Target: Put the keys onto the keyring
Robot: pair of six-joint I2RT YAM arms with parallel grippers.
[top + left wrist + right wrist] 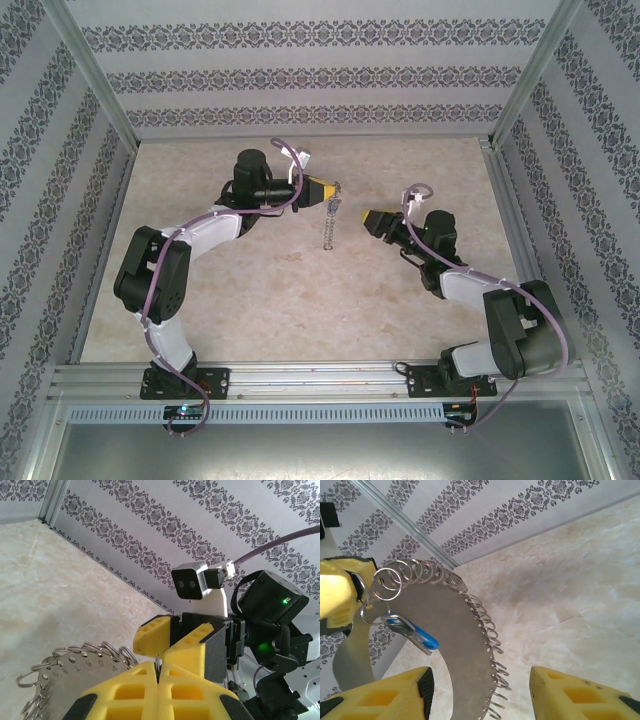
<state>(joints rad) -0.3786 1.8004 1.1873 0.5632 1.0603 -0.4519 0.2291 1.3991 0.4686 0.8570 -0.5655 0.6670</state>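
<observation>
The left arm [200, 235] bends up from its base and reaches right over the desk [240, 310], its jaws clamped on one end of the keyring [330, 218], a bent metal strip with many little rings that hangs down from them. The key [422, 636] with the blue head hangs on a small ring right by those jaws. The right arm [470, 285] bends in from the right, its jaws wide apart, holding nothing, facing the keyring.
</observation>
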